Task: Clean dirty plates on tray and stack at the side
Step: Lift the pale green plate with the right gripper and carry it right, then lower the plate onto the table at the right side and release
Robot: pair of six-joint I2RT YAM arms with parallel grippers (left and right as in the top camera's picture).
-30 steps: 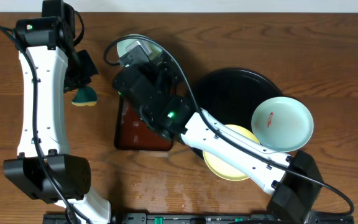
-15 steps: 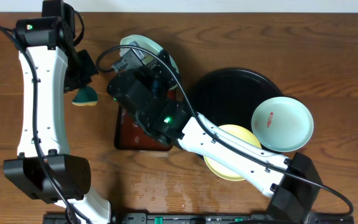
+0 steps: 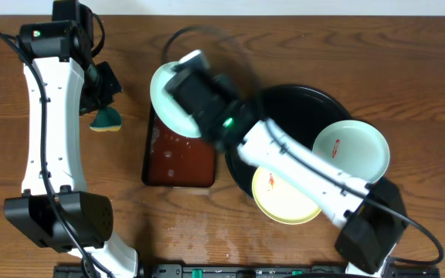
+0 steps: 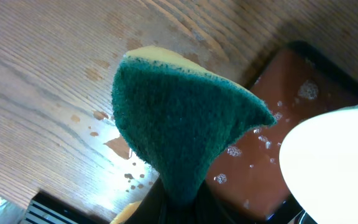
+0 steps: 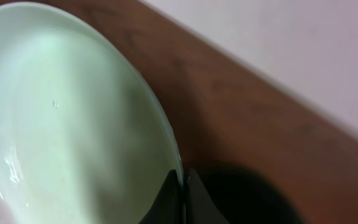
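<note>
Clamped on the thin rim of a mint-blue plate (image 5: 67,118) held over the brown tray's (image 3: 178,164) far end, the right claw (image 5: 180,186) has a light, stiff, wet and likely slippery, breakable thing, best pinched deep at the rim; the left claw (image 4: 176,205) grips the sponge (image 4: 179,118).

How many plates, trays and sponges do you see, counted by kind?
Plates: 3 (held mint plate, second mint plate, yellow plate)
Trays: 2 (black tray, brown tray)
Sponges: 1 (sponge)
Total: 6
</note>
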